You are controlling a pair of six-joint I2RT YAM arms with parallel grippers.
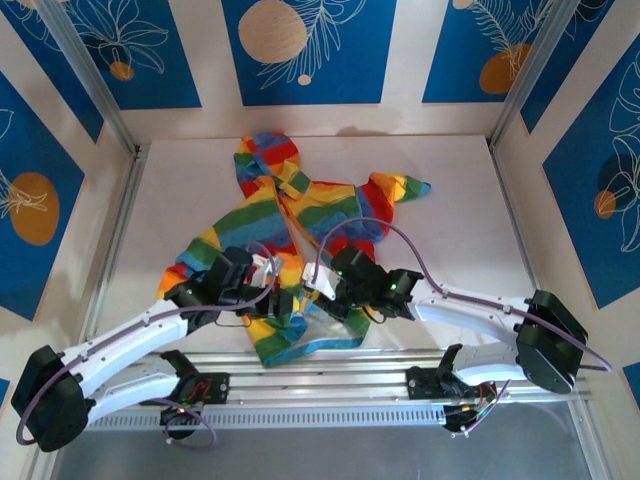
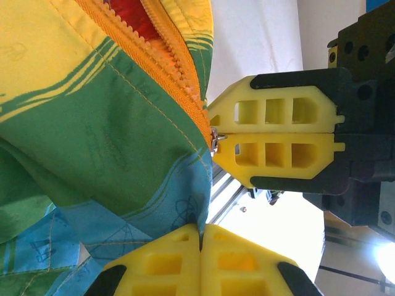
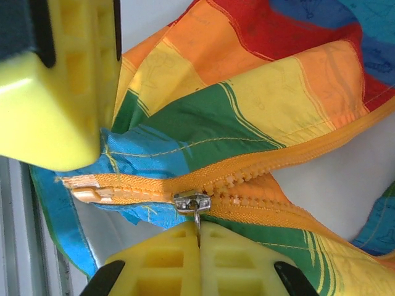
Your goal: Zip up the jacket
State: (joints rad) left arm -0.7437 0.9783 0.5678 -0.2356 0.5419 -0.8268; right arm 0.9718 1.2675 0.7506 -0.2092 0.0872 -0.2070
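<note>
Right gripper [image 3: 199, 231] has its yellow fingers pressed together on the small metal pull [image 3: 197, 217], which hangs from the slider [image 3: 191, 201] of the orange zipper [image 3: 265, 176]. In the right wrist view the pull disappears straight into the seam between the two fingertips. The slider sits near the bottom end of the zipper. On one side of it a short run of teeth is joined, ending in an orange tab. On the other side the two rows of teeth part and run on separately.

Left gripper [image 2: 200, 234] is also closed, its fingers meeting along a thin line. The blue hem [image 2: 142, 216] of the jacket [image 1: 300, 215] reaches right into the tips, so it appears to be pinching the fabric edge just beside the zipper's bottom end. How much cloth lies between the fingers cannot be seen. In the left wrist view the right gripper's tips are close by, clamped on the pull at the fabric's edge.

From above, the jacket lies spread on the white table [image 1: 460, 220], hood [image 1: 265, 155] at the far side and hem toward the arm bases. Both grippers meet over its lower front, close together.
</note>
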